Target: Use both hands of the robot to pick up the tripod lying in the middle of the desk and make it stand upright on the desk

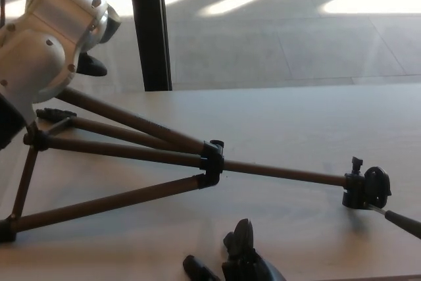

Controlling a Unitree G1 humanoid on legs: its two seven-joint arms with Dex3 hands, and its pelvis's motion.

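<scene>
Brown-legged and black-jointed, the tripod [210, 161] is lying flat across the tabletop [296, 129], legs splaying left, head pointing right. Right robot hand [240, 261] is hovering beside it at the near edge, fingers apart, grasping nothing; left robot hand's state cannot be told.

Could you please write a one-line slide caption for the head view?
Brown tripod lying on the desk, left arm above its legs, right hand at the near edge.

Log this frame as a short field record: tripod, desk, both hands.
tripod: lying on its side, legs spread toward the left, head at the right
desk: light wood, bearing the tripod
left hand: partly in view at the upper left, above the legs
right hand: at the bottom edge, fingers apart, holding nothing, clear of the tripod
</scene>
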